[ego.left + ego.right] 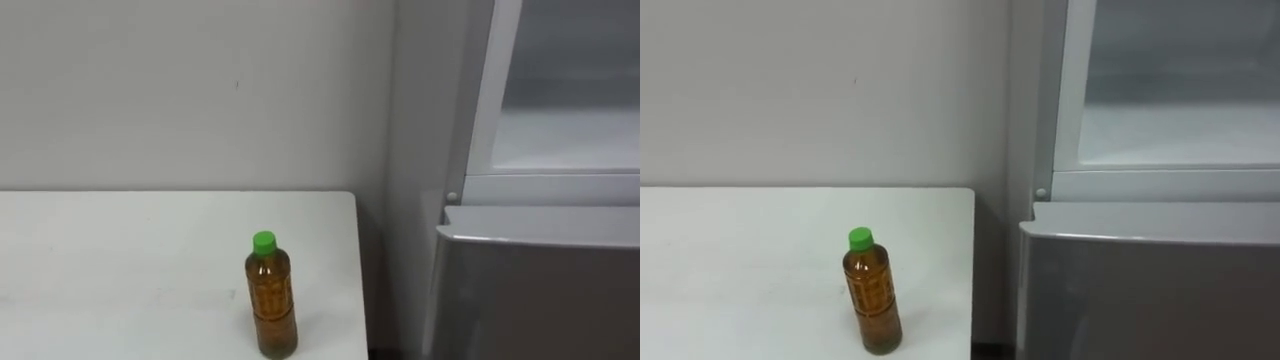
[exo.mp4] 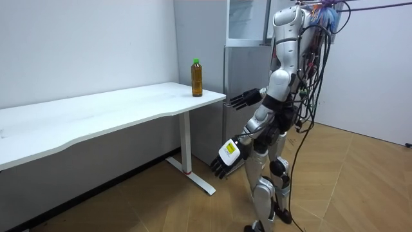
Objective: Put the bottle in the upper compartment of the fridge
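A bottle (image 1: 271, 296) of brown drink with a green cap stands upright on the white table (image 1: 120, 270), close to its right end; it is also seen as the bottle (image 2: 197, 77) in the room view. The fridge (image 1: 540, 290) stands right of the table, and its upper compartment (image 1: 565, 100) shows a pale interior behind a white frame. I stand in front of the fridge and the table's end. My right hand (image 2: 243, 99) is held out at waist height with straight fingers, apart from the bottle. My left hand (image 2: 223, 160) hangs lower, fingers relaxed and empty.
A bare pale wall (image 1: 190, 90) runs behind the table. The fridge's grey lower door (image 1: 1150, 290) sits just beyond a narrow gap from the table's edge. Wooden floor (image 2: 347, 187) lies open behind me, and the long table (image 2: 96, 116) stretches to the room view's left.
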{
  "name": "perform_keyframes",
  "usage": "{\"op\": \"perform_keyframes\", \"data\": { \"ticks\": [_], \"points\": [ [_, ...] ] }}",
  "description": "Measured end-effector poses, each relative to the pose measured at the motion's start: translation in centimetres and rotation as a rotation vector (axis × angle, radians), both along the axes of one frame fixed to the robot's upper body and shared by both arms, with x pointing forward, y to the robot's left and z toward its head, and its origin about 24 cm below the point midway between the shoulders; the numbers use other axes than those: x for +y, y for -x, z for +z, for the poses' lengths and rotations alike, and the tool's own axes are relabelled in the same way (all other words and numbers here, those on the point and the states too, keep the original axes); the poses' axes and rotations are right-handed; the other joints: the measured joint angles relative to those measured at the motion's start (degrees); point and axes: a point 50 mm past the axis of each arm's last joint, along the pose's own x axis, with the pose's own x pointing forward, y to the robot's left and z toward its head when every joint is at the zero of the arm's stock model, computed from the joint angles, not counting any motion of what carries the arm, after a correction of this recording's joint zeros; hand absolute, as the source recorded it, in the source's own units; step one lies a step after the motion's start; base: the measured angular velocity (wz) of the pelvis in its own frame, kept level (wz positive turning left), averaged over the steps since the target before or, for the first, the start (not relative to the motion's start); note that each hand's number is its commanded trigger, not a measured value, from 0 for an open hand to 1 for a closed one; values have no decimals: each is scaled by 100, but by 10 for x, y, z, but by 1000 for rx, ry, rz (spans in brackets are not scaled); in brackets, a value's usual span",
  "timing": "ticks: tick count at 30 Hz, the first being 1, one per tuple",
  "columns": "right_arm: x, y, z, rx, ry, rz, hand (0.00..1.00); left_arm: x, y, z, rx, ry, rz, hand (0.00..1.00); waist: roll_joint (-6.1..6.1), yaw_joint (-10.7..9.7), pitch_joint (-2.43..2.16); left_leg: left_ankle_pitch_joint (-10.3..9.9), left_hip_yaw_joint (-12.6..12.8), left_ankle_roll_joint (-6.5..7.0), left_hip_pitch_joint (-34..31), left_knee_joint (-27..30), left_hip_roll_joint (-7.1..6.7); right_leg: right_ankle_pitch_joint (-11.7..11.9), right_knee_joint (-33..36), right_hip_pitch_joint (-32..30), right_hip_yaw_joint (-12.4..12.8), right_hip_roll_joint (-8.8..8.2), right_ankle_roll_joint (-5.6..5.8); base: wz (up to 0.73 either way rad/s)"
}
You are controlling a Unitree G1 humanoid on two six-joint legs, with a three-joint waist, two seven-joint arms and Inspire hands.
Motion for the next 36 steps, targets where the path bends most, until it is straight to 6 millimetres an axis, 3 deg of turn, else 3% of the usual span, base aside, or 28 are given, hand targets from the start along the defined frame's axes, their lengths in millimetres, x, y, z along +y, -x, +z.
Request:
{"op": "perform_keyframes", "data": {
  "ticks": [4,7,9,15,18,29,36],
  "points": [
    [6,-10,19,-88,-11,49,0,-2,10,-2,41,-7,-29,0,14,17,22,-7,47,7,2,3,27,15,49,7,25,15,-21,-7],
    [17,-29,53,-263,-38,87,0,-1,11,-2,46,-8,-31,0,83,140,32,-10,104,6,-6,24,53,34,56,1,81,38,-47,-6],
    [25,-44,76,-377,-57,123,0,-2,10,-2,48,-8,-48,0,100,152,16,-17,98,9,-17,30,56,36,65,-44,79,36,-49,4],
    [33,-55,117,-554,-86,177,0,-4,23,-2,87,-12,-73,0,0,154,-61,-14,101,14,-52,72,40,18,180,-100,125,13,-39,0],
    [35,-60,135,-629,-135,183,0,-3,24,-3,96,-14,-73,0,-16,165,-50,-13,106,16,-64,86,40,19,225,-137,143,8,-40,-3],
    [36,-68,172,-774,-151,234,0,4,15,-1,96,-31,-116,0,-102,369,-50,-13,111,17,-88,77,43,24,217,-156,152,14,-46,0],
    [37,-70,173,-782,-149,223,0,4,10,1,79,-37,-128,0,-89,459,-37,-12,99,17,-93,81,45,27,213,-138,133,16,-46,0]
  ]
}}
